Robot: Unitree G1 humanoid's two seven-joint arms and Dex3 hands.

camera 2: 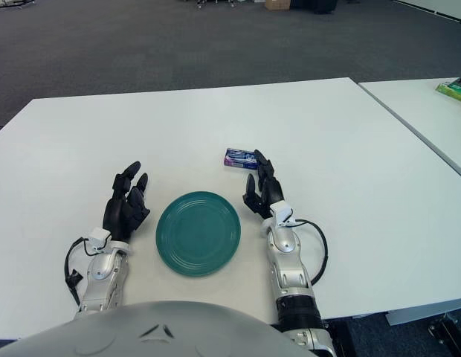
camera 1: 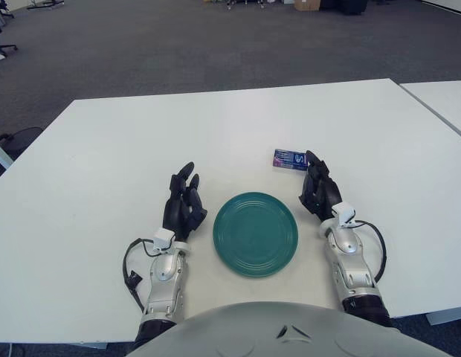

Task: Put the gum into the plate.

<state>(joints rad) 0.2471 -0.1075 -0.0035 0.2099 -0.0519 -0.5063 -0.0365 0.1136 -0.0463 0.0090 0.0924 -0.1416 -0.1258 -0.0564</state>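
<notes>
I see the gum (camera 1: 291,160) flat on the bench (camera 1: 104,163) toward its far right, off the plate (camera 1: 255,233) and beyond it, right robot hand (camera 1: 320,192) spread just in front of the gum, fingertips touching it, left robot hand (camera 1: 183,202) relaxed, empty, left of the plate

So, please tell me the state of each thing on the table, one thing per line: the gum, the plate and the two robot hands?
Gum: lying flat on the table, outside the plate, not held.
Plate: right side up, nothing on it.
Left robot hand: open, resting left of the plate, holding nothing.
Right robot hand: open, fingertips next to the gum, no grasp.
</notes>
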